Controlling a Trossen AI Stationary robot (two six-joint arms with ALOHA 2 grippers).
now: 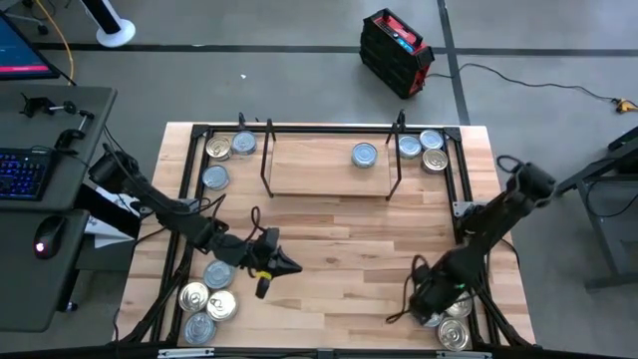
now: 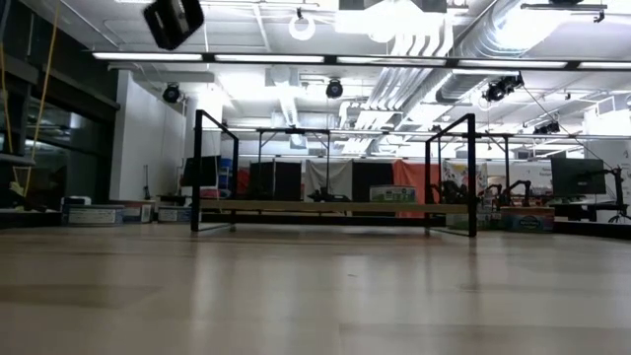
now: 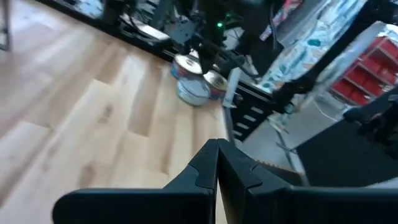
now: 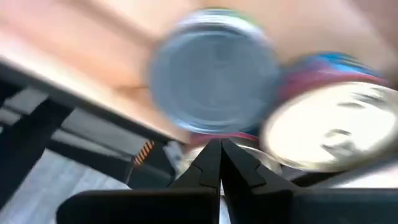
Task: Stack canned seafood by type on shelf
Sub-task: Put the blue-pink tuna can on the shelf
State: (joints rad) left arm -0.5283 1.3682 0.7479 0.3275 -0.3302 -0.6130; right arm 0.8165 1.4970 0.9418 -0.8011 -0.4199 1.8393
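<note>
The shelf [image 1: 329,168], a light-wood board between black brackets, stands at the table's far middle and carries one silver-blue tin [image 1: 365,155]. More tins lie in groups at the far left [image 1: 218,148], far right [image 1: 431,160], near left [image 1: 207,299] and near right [image 1: 457,321]. My left gripper [image 1: 287,265] is shut with nothing in it, over bare wood right of the near-left tins. My right gripper [image 1: 431,304] is shut and points steeply down at the near-right tins. Its wrist view shows a silver-blue lid [image 4: 214,68] and a pale gold lid [image 4: 333,130] just beyond the fingertips [image 4: 219,149]. My right gripper's shut tips stand close over the near-right tins, at the rim below the silver-blue lid [image 4: 217,134]. The picture is blurred, and I cannot tell whether the tips touch a tin.
A black frame [image 1: 189,199] runs around the tabletop, and its near-right rail [image 4: 81,124] passes right beside the tins. The shelf's black brackets [image 1: 267,160] [image 1: 397,160] rise at its two ends. Bare wood lies between the two arms at mid-table [image 1: 349,259].
</note>
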